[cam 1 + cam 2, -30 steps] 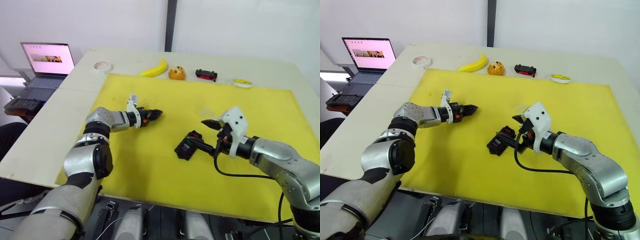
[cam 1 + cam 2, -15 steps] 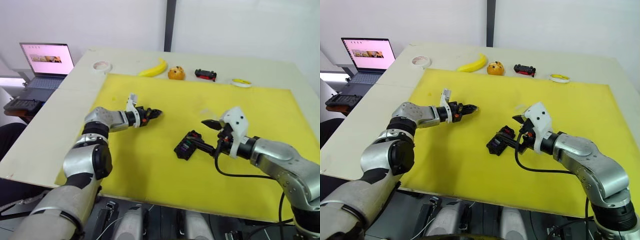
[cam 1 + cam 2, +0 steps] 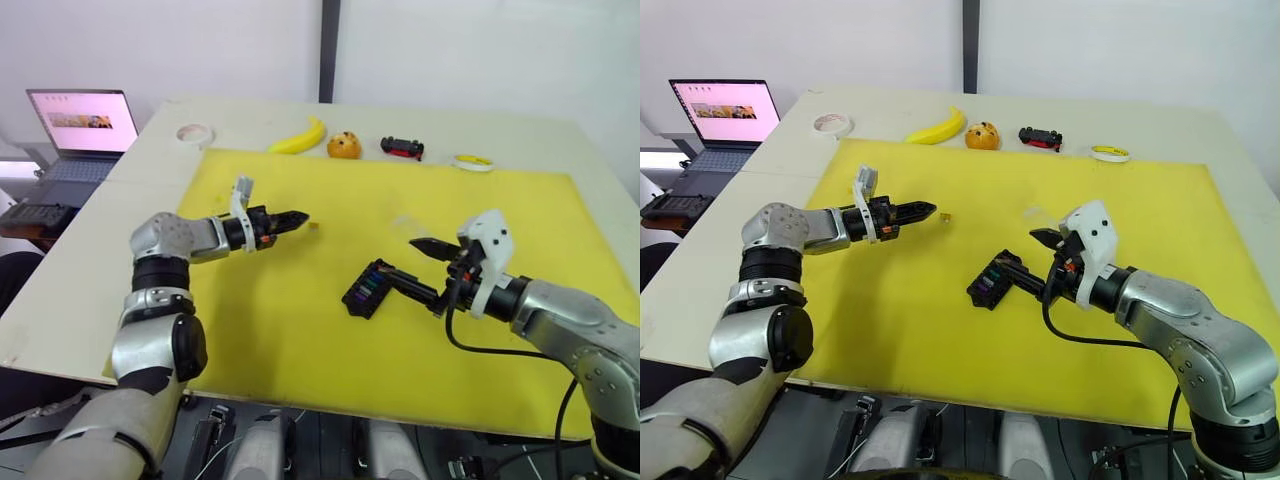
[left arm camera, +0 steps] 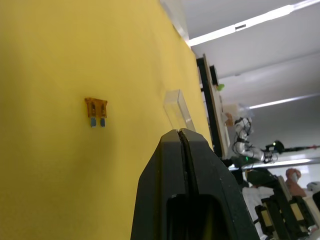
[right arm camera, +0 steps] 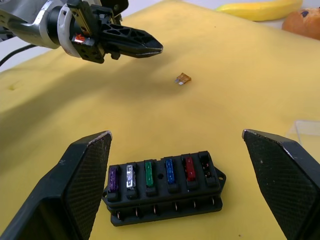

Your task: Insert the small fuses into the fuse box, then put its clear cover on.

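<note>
Orange fuse [image 4: 96, 111] now lies loose on the yellow mat [image 3: 300, 330], just past your left gripper [image 3: 928, 210], whose fingers are closed on nothing. Fuse box [image 5: 162, 187] sits between your right gripper's [image 3: 424, 270] spread fingers: five fuses seated, last slot empty. Clear cover [image 4: 178, 107] waits beyond. You need to regrasp that fuse.

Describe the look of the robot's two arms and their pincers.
Both arms are silver-grey metal with black joint sections. Each ends in a white plastic wrist mount and a black two-fingered pincer. The left pincer has smooth, tapered fingers, with small red-orange parts near the wrist. The right pincer has cross-hatched finger pads, and a black cable loops beneath its forearm.
</note>
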Tool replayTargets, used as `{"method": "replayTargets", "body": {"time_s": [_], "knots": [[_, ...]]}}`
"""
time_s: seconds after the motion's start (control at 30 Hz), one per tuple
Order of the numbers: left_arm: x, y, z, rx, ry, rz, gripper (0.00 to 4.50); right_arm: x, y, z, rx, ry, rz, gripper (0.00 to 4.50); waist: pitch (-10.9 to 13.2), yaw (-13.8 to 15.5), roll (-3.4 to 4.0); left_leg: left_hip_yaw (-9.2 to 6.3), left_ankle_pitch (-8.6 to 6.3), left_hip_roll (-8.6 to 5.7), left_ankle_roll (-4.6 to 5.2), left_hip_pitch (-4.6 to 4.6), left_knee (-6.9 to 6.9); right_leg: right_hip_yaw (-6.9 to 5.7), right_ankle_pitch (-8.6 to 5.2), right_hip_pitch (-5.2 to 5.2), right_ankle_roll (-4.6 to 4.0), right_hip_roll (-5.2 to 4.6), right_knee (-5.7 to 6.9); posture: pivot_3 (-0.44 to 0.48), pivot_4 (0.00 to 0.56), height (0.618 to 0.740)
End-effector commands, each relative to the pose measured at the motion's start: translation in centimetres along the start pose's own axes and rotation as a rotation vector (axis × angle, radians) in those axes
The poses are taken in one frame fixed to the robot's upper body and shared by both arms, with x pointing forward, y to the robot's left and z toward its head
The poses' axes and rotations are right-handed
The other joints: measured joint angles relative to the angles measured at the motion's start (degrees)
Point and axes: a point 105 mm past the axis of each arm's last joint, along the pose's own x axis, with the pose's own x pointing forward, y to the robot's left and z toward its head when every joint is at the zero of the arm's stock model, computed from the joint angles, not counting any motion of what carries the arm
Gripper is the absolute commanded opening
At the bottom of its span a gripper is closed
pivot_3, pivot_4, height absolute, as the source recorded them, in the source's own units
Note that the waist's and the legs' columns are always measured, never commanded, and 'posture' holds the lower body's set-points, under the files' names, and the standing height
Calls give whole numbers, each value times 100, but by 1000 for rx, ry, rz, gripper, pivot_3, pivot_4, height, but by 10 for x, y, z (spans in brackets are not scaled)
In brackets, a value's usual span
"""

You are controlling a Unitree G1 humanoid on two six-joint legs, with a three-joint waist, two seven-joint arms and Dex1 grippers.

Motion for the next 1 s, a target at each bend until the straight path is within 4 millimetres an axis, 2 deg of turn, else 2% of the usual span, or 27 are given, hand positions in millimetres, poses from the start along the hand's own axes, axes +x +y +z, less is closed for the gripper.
{"method": "replayTargets", "body": {"time_s": [0.03,0.13,0.3,0.7,1.0], "knots": [[0,-3,4,-27,-20,0,33,0,1,11,-36,-36,6,4500,0,3,0,0,0,0,0,0,0,0,0,0,0,0,0,0,150,740],[1,0,5,-86,-32,20,816,1,1,11,-40,-33,9,4500,0,3,0,0,0,0,0,-1,0,0,0,0,0,0,0,0,150,740],[11,8,-7,-159,1,73,3293,3,2,9,-42,-32,5,4500,0,9,-1,1,0,-1,0,-1,0,-1,0,0,0,-1,0,0,150,740],[34,15,-18,-274,-36,97,3293,4,3,9,-41,-36,-5,4500,0,28,-1,1,11,-5,-20,-1,0,-1,0,2,0,-6,0,0,150,740],[45,0,-26,-267,14,42,3293,3,2,8,-42,-34,-10,4500,0,80,-1,1,15,-8,-27,-2,0,-1,0,2,0,-8,-3,0,150,740]]}}
